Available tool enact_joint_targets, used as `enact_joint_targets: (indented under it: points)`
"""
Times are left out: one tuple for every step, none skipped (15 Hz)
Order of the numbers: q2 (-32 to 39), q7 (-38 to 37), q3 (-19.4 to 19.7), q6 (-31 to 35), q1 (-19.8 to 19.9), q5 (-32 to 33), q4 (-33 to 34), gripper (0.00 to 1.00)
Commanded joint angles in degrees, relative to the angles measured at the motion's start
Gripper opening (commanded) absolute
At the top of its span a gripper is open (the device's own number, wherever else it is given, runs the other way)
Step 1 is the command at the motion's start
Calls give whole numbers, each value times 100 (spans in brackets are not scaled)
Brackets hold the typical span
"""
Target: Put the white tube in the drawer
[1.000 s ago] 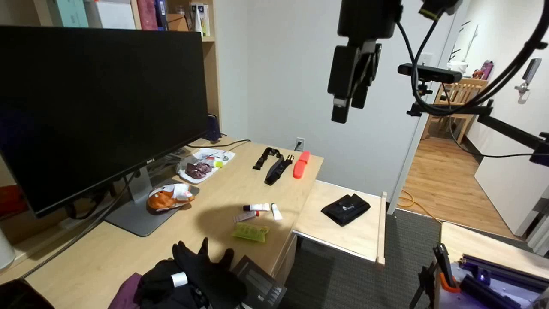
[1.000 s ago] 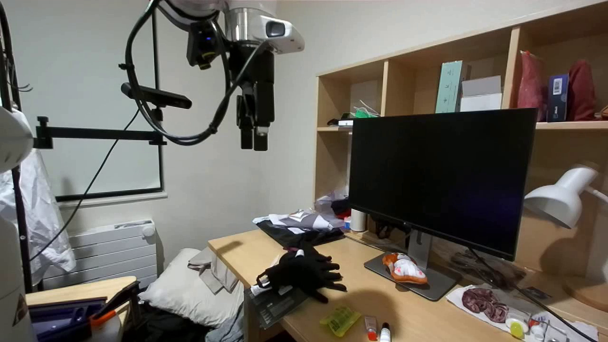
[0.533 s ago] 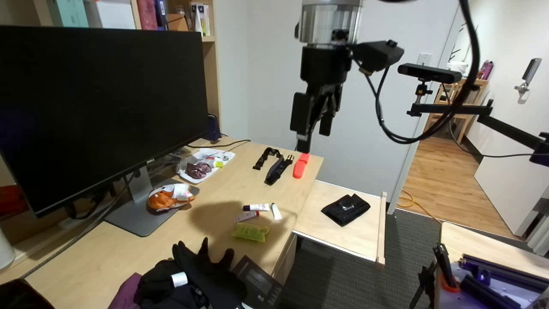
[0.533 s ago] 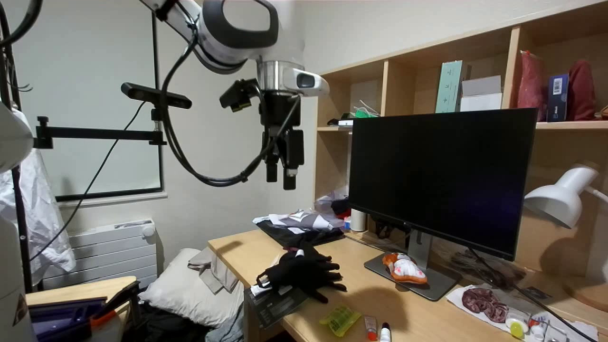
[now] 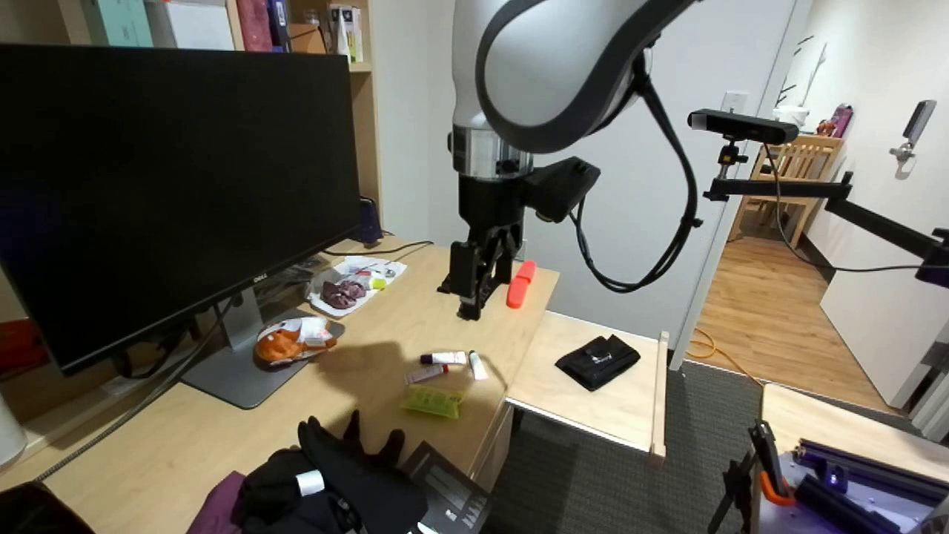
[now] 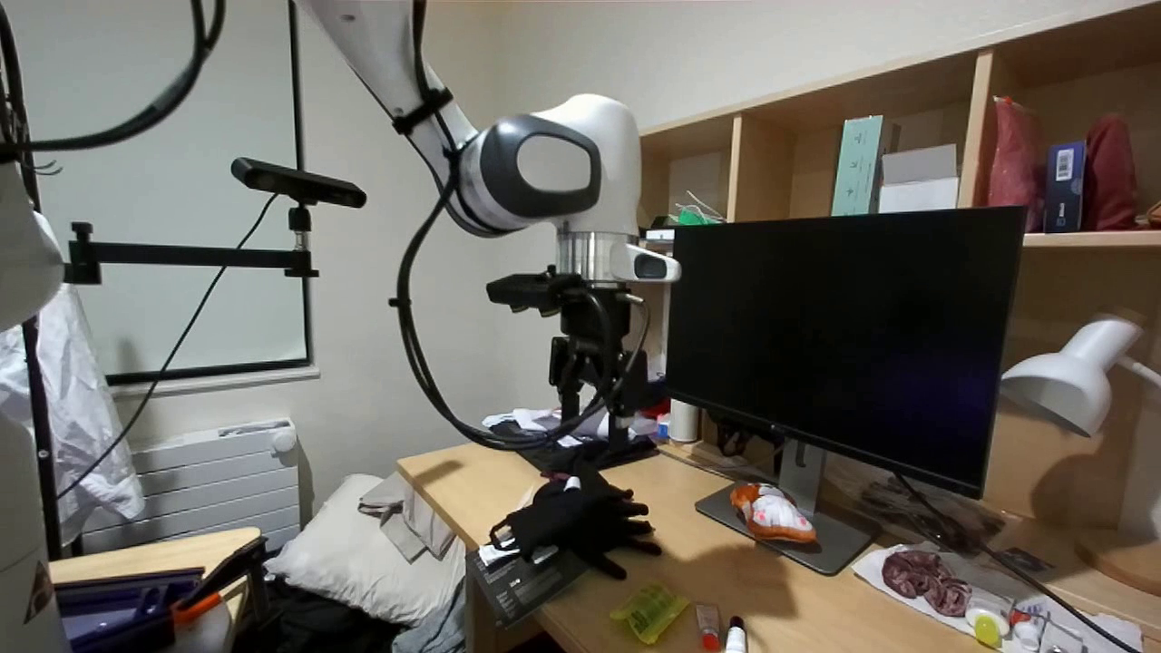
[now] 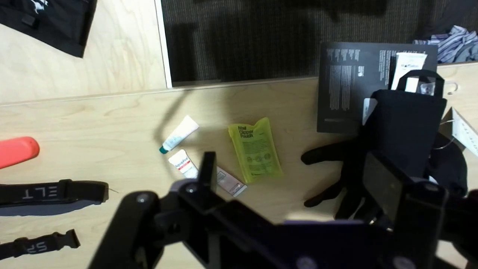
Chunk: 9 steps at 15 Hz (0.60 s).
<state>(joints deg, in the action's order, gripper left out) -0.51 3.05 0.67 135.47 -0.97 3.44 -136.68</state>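
Wood-topped table (image 7: 93, 130) is inspected; near its edge, the white tube (image 7: 180, 133) is laid flat. Overhead, the end effector (image 7: 293, 168) is spread wide with nothing gripped. In the wrist view the tube is placed to the upper left, outside the grasping gap, its long axis slanted to the closing line; sideways travel and rotation are judged necessary.

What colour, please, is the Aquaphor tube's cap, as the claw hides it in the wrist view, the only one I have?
Observer: The cap shows dark in both exterior views.
Operator: Thank you; does the pouch, cut off in my picture, lie wholly in the drawer?
Observer: Yes, an exterior view shows it lying entirely within.
Operator: Does anything tall stand on the desk?
Observer: Yes, a monitor stands there in both exterior views.
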Motion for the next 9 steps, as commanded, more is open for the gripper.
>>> enact_joint_targets:
  points:
    - [659, 178, 0, 114, 60, 78, 489, 100]
    - [734, 186, 3, 111, 70, -14, 556, 100]
    - [782, 108, 4, 68, 72, -63, 609, 100]
    - [636, 13, -10, 32, 37, 8, 453, 100]
    - [712, 12, -4, 32, 38, 8, 520, 100]
    - [754, 12, 1, 31, 40, 8, 562, 100]
    - [768, 11, 3, 31, 41, 8, 580, 100]
    - [769, 11, 4, 31, 41, 8, 583, 100]
    - [769, 11, 4, 31, 41, 8, 584, 100]
